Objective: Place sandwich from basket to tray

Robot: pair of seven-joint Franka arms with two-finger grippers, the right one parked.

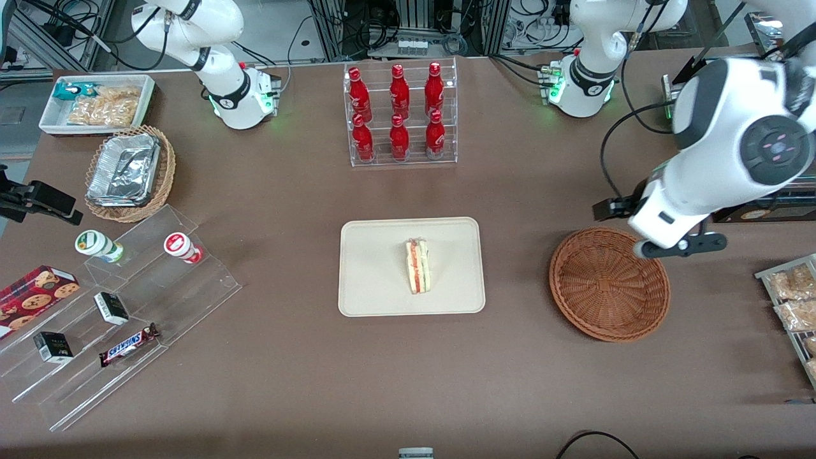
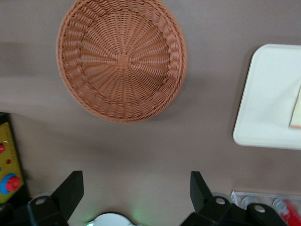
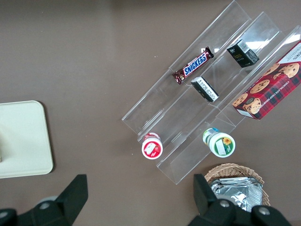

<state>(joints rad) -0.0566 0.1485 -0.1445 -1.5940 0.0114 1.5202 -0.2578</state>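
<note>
The sandwich lies on the beige tray, a little toward the working arm's side of the tray's middle, its red and green filling edge showing, with bare tray all round it. One reddish-brown wicker basket sits toward the working arm's end of the bench, well apart from the tray — a broad strip of bare brown bench lies between their rims. The left arm's end effector hangs released above the bench just beside the basket's rim, farther from the front camera than the basket; its two dark fingers stand wide apart with nothing between them. Farther from the front camera than the tray stands a clear rack with six red bottles, three in each of two rows. Toward the parked arm's end there is a clear stepped display carrying two round cups, two small dark boxes and one Snickers bar — beside it one cookie box, a tan basket of foil containers, and a white bin of snacks.
</note>
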